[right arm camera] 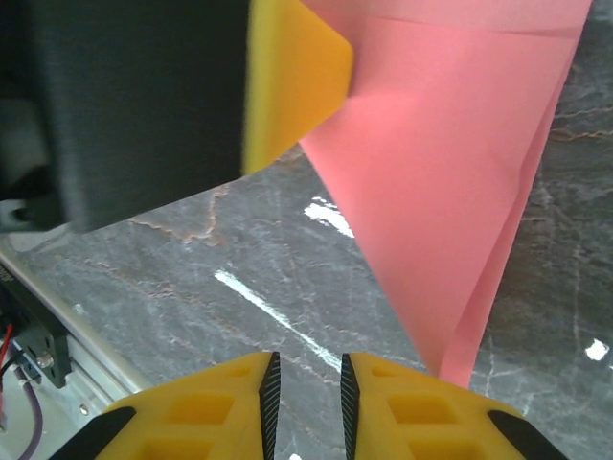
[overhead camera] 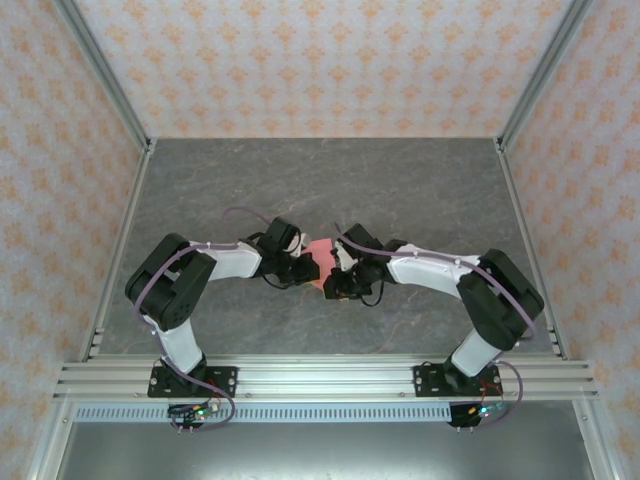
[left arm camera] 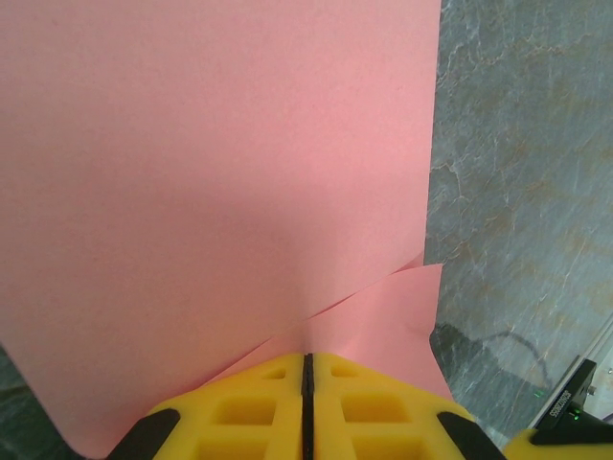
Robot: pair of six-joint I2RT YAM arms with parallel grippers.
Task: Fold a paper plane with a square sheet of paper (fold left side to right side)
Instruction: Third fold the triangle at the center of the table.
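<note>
Sheet (left arm camera: 211,192): one, pink, in folded layers, over mid-table (overhead camera: 400,190) between my two grippers.
Left gripper (left arm camera: 307,362): one, pads pressed together on the sheet's edge.
Right gripper (right arm camera: 306,374): one, pads slightly apart, nothing between them; the sheet's lowest corner hangs just right of it.

The left gripper (left arm camera: 307,369) has its two yellow fingers (left arm camera: 247,414) pressed tight together, and they pinch the near edge of the pink sheet of paper (left arm camera: 211,192). The paper stands up big and smooth in front of the fingers, and a small flap of it sticks out to the right just beside them. On the right is the grey stone-look table (left arm camera: 522,172), with a thin dark curved shadow lying on it and a bit of silver rail (left arm camera: 578,398) in the near right corner.
</note>
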